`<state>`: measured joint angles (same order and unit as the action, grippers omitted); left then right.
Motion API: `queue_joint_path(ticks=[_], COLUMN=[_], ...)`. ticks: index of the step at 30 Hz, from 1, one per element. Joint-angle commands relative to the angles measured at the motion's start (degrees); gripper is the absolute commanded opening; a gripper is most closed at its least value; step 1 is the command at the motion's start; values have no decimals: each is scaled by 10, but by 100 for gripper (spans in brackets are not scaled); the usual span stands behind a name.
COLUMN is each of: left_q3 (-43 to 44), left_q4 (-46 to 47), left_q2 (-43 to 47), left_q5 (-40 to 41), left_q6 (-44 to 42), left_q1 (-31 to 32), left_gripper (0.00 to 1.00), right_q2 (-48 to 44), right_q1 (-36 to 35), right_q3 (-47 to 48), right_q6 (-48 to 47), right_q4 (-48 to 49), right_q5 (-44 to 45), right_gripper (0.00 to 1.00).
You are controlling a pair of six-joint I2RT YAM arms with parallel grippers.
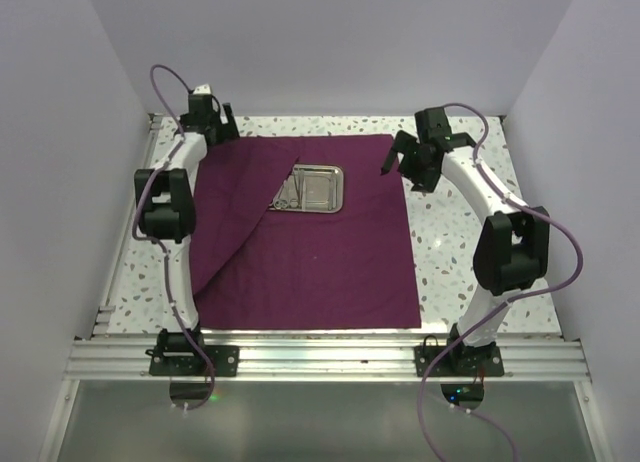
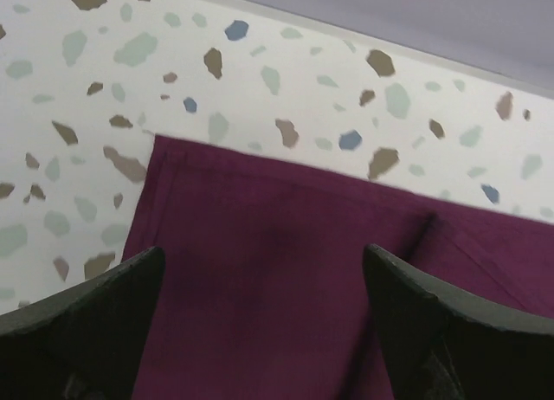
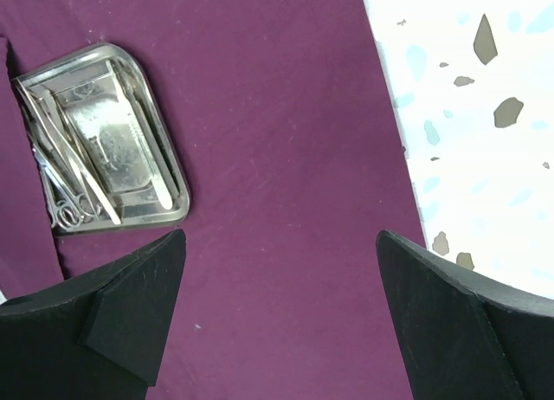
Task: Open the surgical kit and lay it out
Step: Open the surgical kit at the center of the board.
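"Top external first. What surface are you working on?"

"Your table (image 1: 460,242) is white terrazzo with grey, brown and blue flecks. Plain pale walls (image 1: 330,42) close three sides. A metal rail (image 1: 320,357) runs along the near edge and carries both arm bases."

"And the kit?"

"The cloth wrap (image 1: 330,262) is dark purple-maroon, spread over the table's middle. Its left flap (image 1: 235,212) is folded in on a diagonal. The steel tray (image 3: 112,140) is shiny and sits on the cloth toward the far side. Tweezers (image 3: 69,158) and scissors (image 3: 61,196) crowd its flap-side edge."

"Your tools?"

"The left gripper (image 2: 264,266) is over the cloth's far-left corner, fingers spread, nothing between them. The right gripper (image 3: 281,244) is above the cloth's right edge beside the tray, also spread and empty."
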<state>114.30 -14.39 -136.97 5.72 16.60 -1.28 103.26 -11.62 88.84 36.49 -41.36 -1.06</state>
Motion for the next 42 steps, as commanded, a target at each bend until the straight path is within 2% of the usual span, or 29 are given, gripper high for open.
queue_joint_path(ticks=[1, 3, 6, 10, 16, 24, 31, 42], left_q3=[-98, -105, -54, -1, 50, 120, 79, -10], left_q4=[118, 133, 90, 39, 13, -28, -40, -32], left_q2=[142, 165, 133, 74, -2, -58, -44, -12], left_q5=[-10, 1, 25, 54, 73, 105, 151, 179], left_q6=[8, -33, -78, -70, -65, -76, -85, -79], left_q1=[37, 67, 134, 195, 232, 253, 260, 259], left_gripper=[100, 99, 95, 86, 81, 75, 70, 61], right_q2=[-6, -17, -39, -68, -125, -164, -165, -150], right_q1=[-2, -3, -3, -4, -3, -2, 0, 4], right_q3=[0, -10, -37, -70, -86, -85, -82, -91], right_q6=[9, 16, 20, 19, 7, -6, -23, -40], right_q4=[24, 25, 33, 30, -9, -41, -49, -51], right_q5=[-10, -14, -20, -18, -10, 2, 10, 25], right_gripper=[95, 95, 95, 95, 95, 96, 97, 97])
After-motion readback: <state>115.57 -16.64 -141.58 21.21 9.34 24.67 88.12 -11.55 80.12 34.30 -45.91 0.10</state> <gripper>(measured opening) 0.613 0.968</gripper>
